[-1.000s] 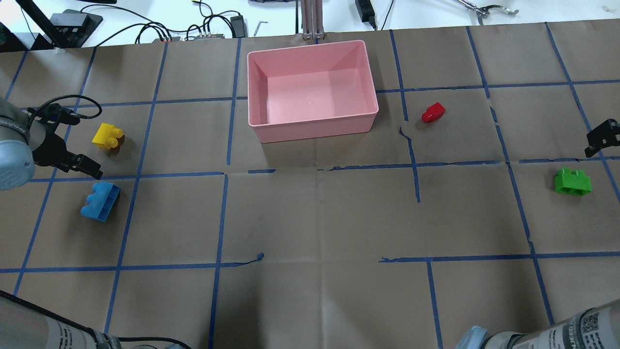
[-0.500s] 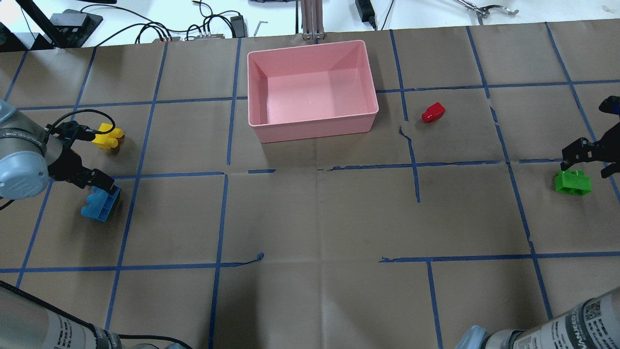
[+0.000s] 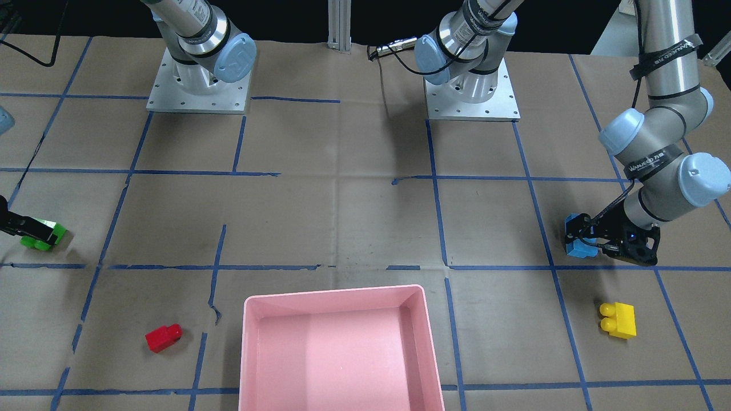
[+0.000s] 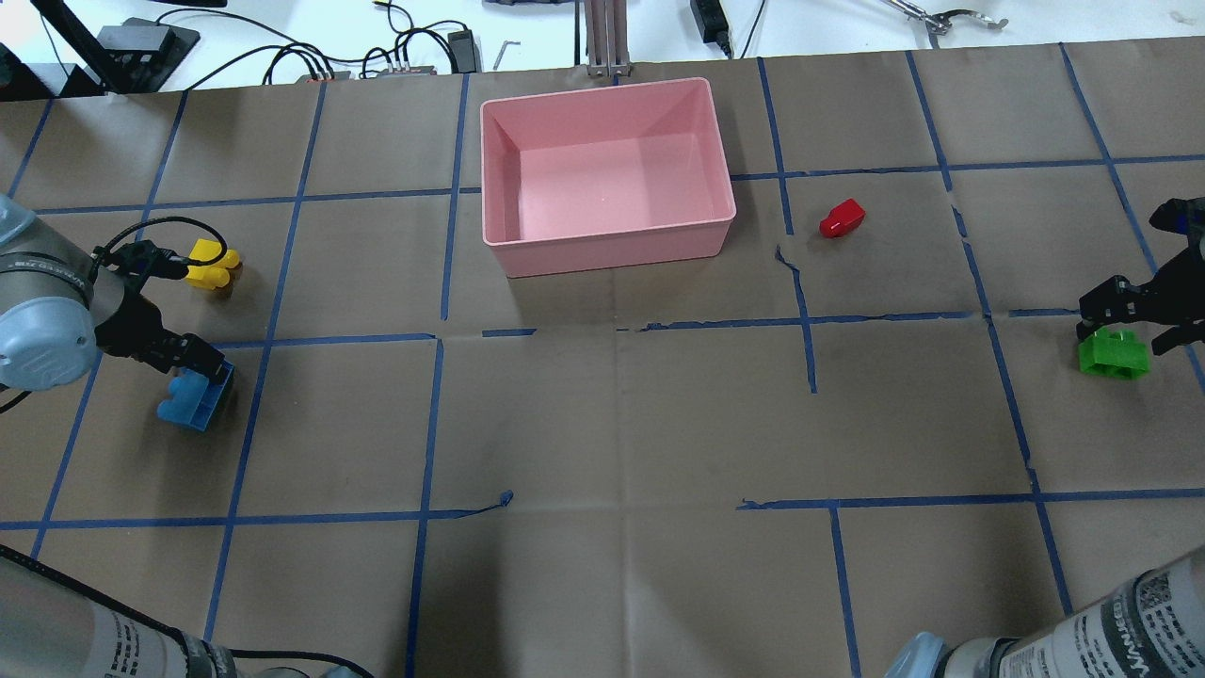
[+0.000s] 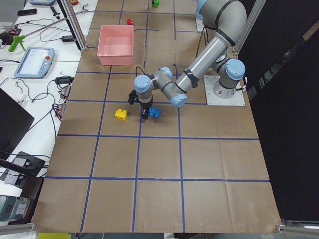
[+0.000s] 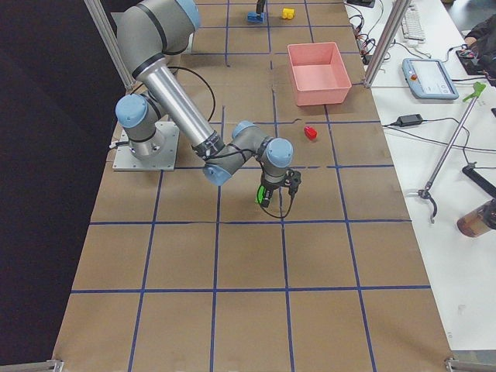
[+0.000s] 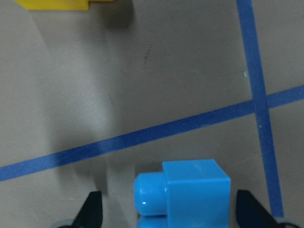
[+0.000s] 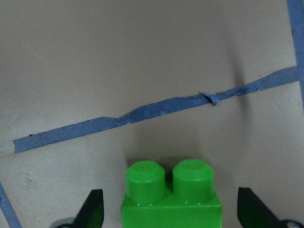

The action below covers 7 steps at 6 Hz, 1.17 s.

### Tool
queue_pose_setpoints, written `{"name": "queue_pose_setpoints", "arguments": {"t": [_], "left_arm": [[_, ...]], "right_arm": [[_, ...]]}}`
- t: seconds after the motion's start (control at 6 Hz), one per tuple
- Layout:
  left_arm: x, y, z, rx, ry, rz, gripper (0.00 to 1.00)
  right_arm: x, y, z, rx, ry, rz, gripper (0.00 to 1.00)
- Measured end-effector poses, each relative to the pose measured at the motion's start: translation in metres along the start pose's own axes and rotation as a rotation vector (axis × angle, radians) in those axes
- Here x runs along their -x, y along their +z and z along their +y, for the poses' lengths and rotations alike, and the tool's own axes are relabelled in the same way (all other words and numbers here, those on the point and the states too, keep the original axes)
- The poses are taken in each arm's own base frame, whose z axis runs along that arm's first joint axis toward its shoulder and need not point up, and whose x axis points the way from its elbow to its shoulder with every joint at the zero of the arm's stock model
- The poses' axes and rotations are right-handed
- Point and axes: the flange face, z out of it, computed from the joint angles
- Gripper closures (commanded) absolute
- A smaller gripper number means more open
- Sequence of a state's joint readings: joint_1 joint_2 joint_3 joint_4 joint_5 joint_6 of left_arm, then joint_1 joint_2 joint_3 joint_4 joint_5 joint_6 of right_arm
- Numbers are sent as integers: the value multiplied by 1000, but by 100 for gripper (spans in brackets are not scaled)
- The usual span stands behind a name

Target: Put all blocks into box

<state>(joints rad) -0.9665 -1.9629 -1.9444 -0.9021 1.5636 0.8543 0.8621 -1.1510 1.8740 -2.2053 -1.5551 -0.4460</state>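
Note:
The pink box point(image 4: 610, 250) stands at the table's far middle; it also shows in the front view point(image 3: 334, 291). My left gripper point(image 4: 191, 369) is open and low over the blue block point(image 4: 188, 405). In the left wrist view its fingertips point(image 7: 93, 209) stand either side of the blue block point(image 7: 190, 190). The yellow block point(image 4: 213, 266) lies just beyond. My right gripper point(image 4: 1134, 325) is open over the green block point(image 4: 1114, 358). In the right wrist view the green block point(image 8: 171, 199) sits between the fingertips point(image 8: 249, 206). The red block point(image 4: 841, 218) lies right of the box.
Blue tape lines grid the brown paper table point(image 4: 612, 424). Cables and tools lie on the white bench point(image 4: 282, 28) beyond the far edge. A metal post point(image 4: 605, 38) stands behind the box. The arm bases point(image 3: 197, 85) sit on the robot's side.
My left gripper has moved from beside the yellow block to over the blue block. My right gripper has come in from the right edge to over the green block.

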Motion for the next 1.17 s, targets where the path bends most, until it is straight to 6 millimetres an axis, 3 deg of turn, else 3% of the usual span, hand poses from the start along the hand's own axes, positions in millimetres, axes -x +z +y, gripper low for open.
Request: {"name": "queue_pose_setpoints", "arguments": {"t": [0.17,0.33,0.5,0.67,0.83,1.17], "left_arm": [[-3,2,3,8,0,6,90],[-6,1,5,15,1,11,100],[-8,-4,6,14,0,10,100],[-14,-23,4,-8,-29,-7,100],[-42,-58,-7,-61,-111,-19,100],[-146,-115,-62,-167,-296,-5,100]], "right_arm": [[-1,5,-1,8,3,0,10],[-1,6,-1,9,5,-2,32],[-1,6,-1,8,6,-5,44],[-1,6,-2,8,5,-8,49],[0,6,-2,9,5,-8,54],[0,0,-4,-2,-3,-3,54]]}}
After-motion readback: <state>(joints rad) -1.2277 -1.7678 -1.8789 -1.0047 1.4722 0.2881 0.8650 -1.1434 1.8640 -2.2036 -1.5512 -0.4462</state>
